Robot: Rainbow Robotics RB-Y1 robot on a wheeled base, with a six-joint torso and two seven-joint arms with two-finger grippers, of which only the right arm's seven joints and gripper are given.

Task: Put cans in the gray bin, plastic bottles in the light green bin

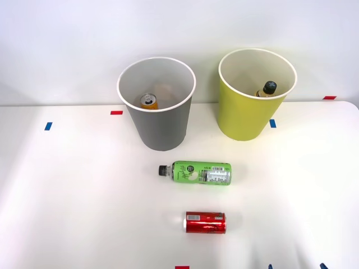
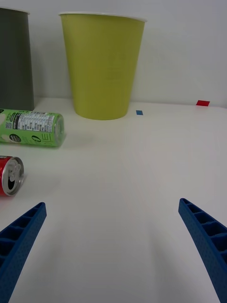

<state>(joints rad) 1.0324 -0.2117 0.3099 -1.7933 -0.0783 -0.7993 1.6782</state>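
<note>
Inside the gray bin (image 1: 160, 120) from above, an orange can (image 1: 148, 101); right pincer (image 2: 113, 236) spread wide, empty.

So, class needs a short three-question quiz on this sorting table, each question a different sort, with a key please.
1. True or false: the green-labelled bottle stands upright on the table.
2. Which bin holds the black-capped bottle? A) gray bin B) light green bin
3. Fill in: the right pincer is ____ and holds nothing.

Key
1. False; it lies on its side, farther from the robot than the red can.
2. B; the gray bin holds an orange can.
3. Open.
</note>
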